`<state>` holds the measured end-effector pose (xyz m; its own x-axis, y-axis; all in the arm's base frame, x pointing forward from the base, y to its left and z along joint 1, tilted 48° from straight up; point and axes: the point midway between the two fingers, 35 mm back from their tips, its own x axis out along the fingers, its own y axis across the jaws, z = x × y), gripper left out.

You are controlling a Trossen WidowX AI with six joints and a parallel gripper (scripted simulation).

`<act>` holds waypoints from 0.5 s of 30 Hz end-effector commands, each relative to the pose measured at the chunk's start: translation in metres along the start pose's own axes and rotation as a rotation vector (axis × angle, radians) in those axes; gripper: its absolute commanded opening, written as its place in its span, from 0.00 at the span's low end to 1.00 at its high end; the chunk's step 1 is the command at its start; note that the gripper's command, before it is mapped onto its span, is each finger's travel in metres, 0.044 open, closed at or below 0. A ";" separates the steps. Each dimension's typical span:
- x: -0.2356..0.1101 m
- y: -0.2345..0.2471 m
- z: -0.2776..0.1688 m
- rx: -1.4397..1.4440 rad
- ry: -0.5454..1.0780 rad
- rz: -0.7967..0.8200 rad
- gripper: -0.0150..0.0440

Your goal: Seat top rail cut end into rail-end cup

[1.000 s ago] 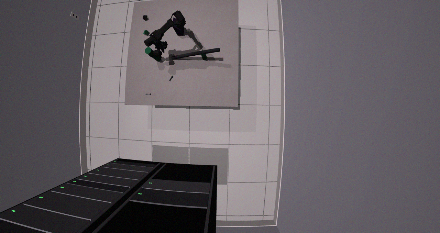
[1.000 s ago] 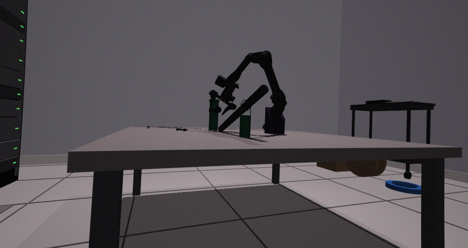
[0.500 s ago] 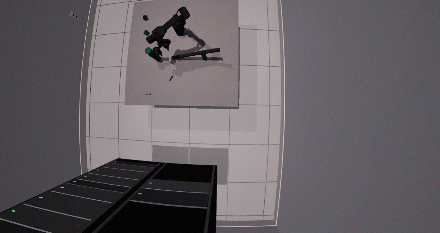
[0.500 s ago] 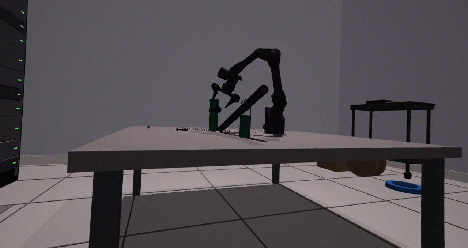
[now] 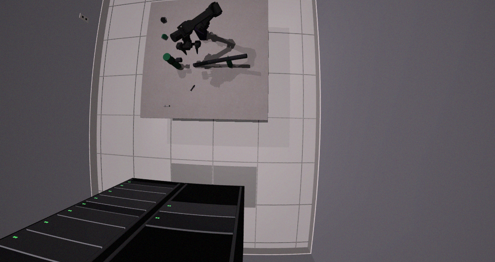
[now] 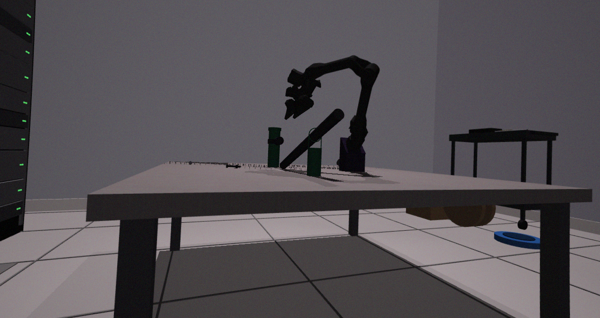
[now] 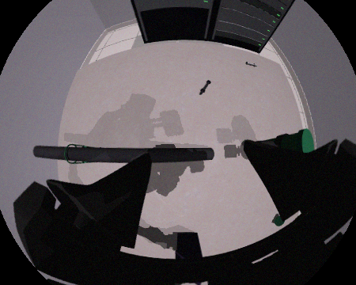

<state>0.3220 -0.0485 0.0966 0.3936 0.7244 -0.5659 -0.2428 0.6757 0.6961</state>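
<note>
The big green post (image 5: 167, 56) (image 6: 273, 154) (image 7: 301, 139) stands on the table (image 5: 221, 101) (image 6: 293, 194). Its dark brace band (image 6: 273, 140) with the rail-end cup (image 6: 280, 140) sits about a third of the way down the post. The dark rail (image 5: 221, 60) (image 6: 312, 139) (image 7: 126, 153) slants through the loop cap (image 6: 309, 137) of the smaller green post (image 5: 229, 63) (image 6: 314, 161). Its low end rests on the table beside the big post's foot, below and apart from the cup. My gripper (image 5: 190, 49) (image 6: 296, 111) (image 7: 199, 151) is open and empty, high above the rail's low end and clear of it.
A small bolt (image 5: 192, 87) (image 6: 231, 165) (image 7: 205, 88) and a tiny part (image 5: 167, 106) (image 7: 251, 63) lie loose on the table. Two small caps (image 5: 164, 36) (image 5: 163, 19) stand at the far left. A server rack (image 5: 138, 218) (image 6: 12, 106) and a side table (image 6: 503, 136) stand off the table.
</note>
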 end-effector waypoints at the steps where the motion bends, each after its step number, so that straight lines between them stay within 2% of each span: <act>1: -0.008 0.008 0.003 0.097 -0.006 -0.004 1.00; 8: -0.002 0.012 0.002 0.190 0.023 0.000 1.00; 15: 0.031 0.032 -0.004 0.781 0.214 -0.051 1.00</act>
<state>0.3220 -0.0205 0.1033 0.2744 0.7519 -0.5994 0.2540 0.5445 0.7993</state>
